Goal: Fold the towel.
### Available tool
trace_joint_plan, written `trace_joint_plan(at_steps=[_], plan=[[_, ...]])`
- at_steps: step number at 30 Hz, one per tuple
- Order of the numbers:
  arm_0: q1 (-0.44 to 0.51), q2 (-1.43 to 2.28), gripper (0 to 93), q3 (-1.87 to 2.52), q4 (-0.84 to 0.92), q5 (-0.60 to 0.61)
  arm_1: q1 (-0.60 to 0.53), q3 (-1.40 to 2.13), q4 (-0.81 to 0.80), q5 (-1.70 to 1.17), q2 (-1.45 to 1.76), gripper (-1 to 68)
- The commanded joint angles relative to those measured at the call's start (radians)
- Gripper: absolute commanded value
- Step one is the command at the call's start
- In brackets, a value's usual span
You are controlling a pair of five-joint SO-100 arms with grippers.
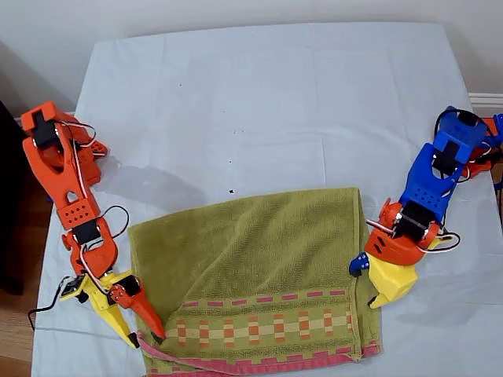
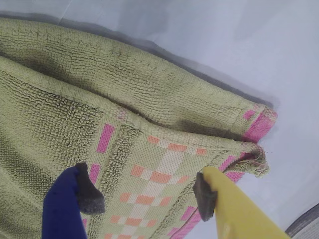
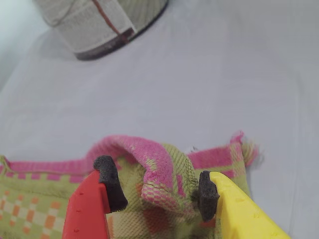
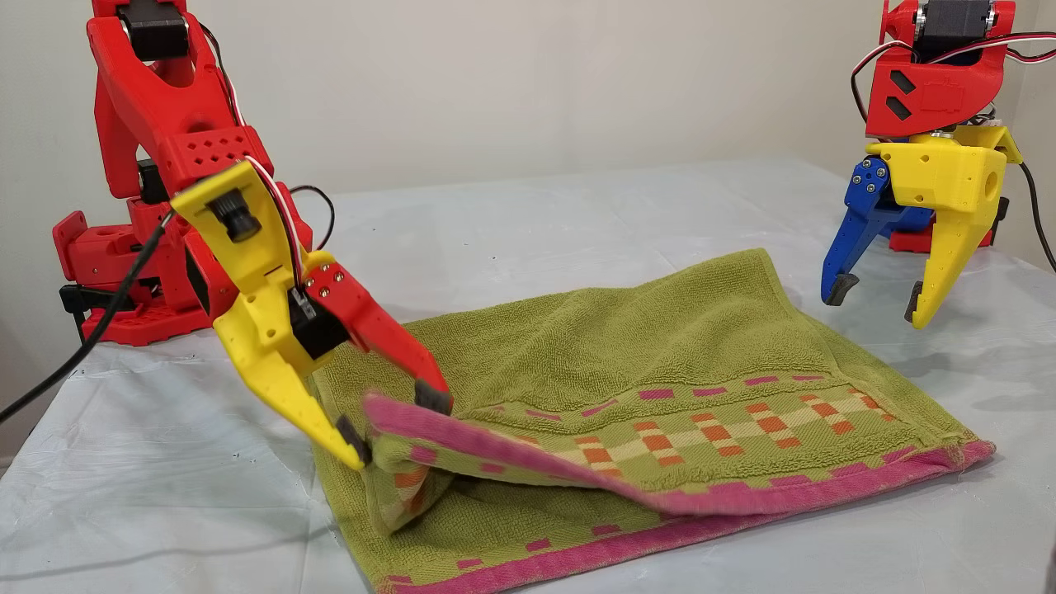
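The olive-green towel (image 1: 259, 259) lies doubled over on the white sheet, its pink hem and band of orange-and-cream squares toward the exterior view's bottom. My second gripper (image 1: 146, 340), red and yellow, stands open astride the towel's corner at the exterior view's left. That corner of the upper layer (image 3: 159, 164) is bunched and raised between the pads (image 4: 394, 419); the yellow pad touches it, and a gap shows at the red pad. My first gripper (image 1: 368, 284), blue and yellow, hangs open over the towel's (image 2: 124, 99) corner at the exterior view's right, holding nothing (image 4: 874, 301).
A white sheet (image 1: 259, 102) covers the table. The orange arm's base (image 1: 86, 149) stands at the exterior view's left edge, the blue arm's base (image 1: 471, 141) at its right edge. A round beige object (image 3: 99, 25) shows in the second wrist view beyond the towel.
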Motion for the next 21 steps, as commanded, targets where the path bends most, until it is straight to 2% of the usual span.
trace_joint_plan(at_steps=[1, 6, 11, 19, 21], plan=[[-0.005, 0.067, 29.9, -0.029, -0.032, -0.008, -0.008, -0.091, -0.031, 0.012, 0.140, 39.4], [-0.006, 0.092, 27.5, -0.041, 0.034, 0.008, -0.006, -0.091, -0.031, 0.012, 0.141, 39.4], [-0.017, 0.132, 24.4, -0.025, 0.026, 0.014, -0.003, -0.091, -0.021, 0.011, 0.147, 39.4], [-0.009, 0.187, 20.1, -0.112, 0.273, 0.060, 0.002, -0.091, -0.020, 0.006, 0.146, 39.4], [-0.006, 0.202, 27.0, -0.118, 0.331, 0.055, 0.003, -0.091, -0.021, 0.006, 0.146, 39.4]])
